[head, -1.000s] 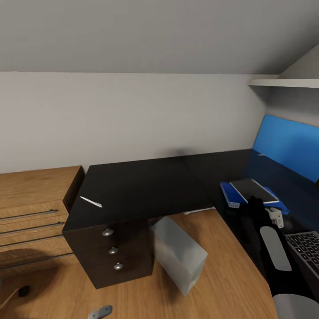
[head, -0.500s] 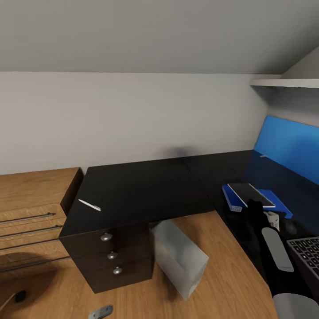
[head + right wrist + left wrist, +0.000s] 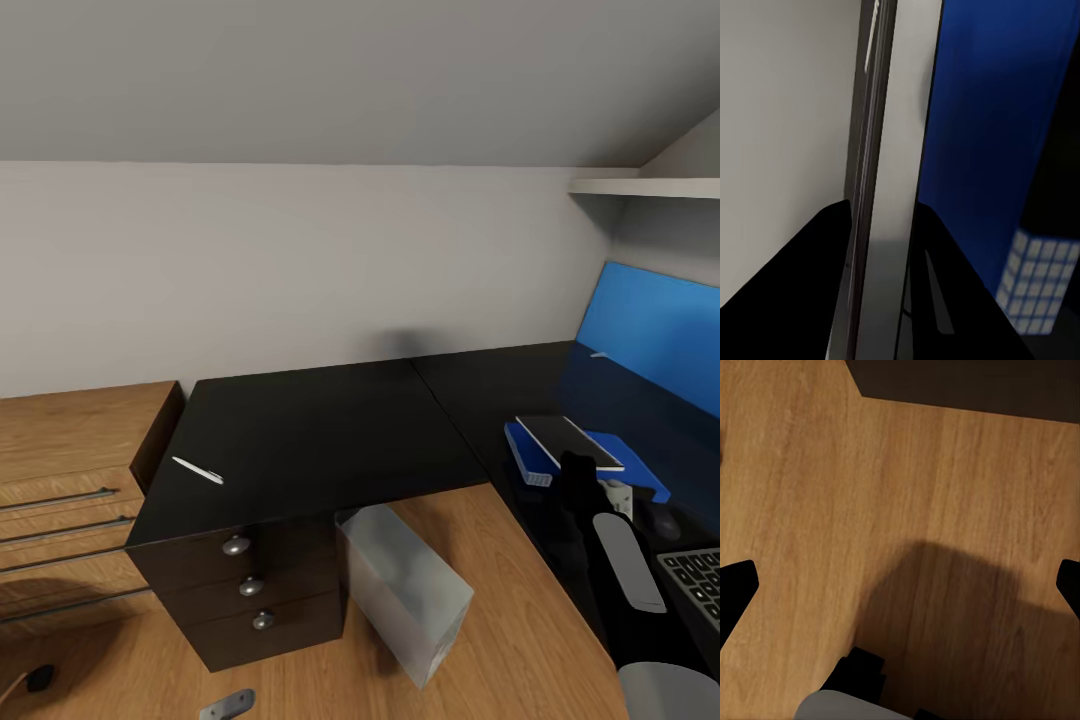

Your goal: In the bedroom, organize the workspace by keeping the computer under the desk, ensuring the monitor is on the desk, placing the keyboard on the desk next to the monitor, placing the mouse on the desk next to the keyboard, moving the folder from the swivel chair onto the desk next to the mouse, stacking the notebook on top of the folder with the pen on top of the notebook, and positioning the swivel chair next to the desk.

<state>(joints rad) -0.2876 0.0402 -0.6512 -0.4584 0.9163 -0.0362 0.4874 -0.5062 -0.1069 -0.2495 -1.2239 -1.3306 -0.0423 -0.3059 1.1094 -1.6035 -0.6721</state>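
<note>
Where the head view looks down over the black L-shaped desk (image 3: 330, 425), the right arm reaches along the desk's right wing, and its gripper (image 3: 612, 495) sits just beside the near edge of the blue folder (image 3: 640, 470), which lies flat on the desktop with a dark notebook (image 3: 568, 441) stacked on it; whether the jaws are open or closed cannot be told here. A corner of the keyboard (image 3: 697, 585) shows nearer the robot than the gripper, and a plain blue panel stands behind the folder. A white pen (image 3: 197, 470) lies far off on the desk's left wing, above the three drawers, and the light-grey computer (image 3: 402, 590) stands tilted on the wooden floor (image 3: 480, 640) under the desk, beside a wooden chest (image 3: 70, 480) against the grey wall. Seen from the left wrist, the left gripper (image 3: 900, 589) hangs over bare wooden floor, its two dark fingertips (image 3: 735, 585) spread wide apart and holding nothing. Seen from the right wrist, the notebook's silver edge and the blue folder with its white-checked end stand close, with two dark shapes below that may be the fingers.
</note>
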